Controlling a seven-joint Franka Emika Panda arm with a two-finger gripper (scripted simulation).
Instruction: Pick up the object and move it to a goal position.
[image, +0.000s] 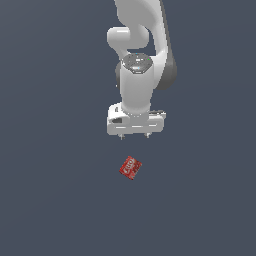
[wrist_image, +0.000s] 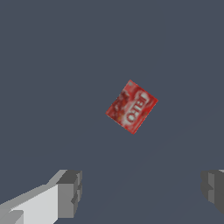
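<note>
White glossy arm (image: 137, 75), dark joint bands, grey fingertips (wrist_image: 70, 192)

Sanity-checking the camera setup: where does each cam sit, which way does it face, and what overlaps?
Exterior view: off the arm, facing the white arm head-on from slightly above; it shows the arm, the gripper and the red box on the dark floor.
Wrist view: on the wrist, looking down past both fingertips at the red box, with the jaws spread wide.
Shared: the red box, the floor and the gripper's fingers; the box lies free, untouched.
</note>
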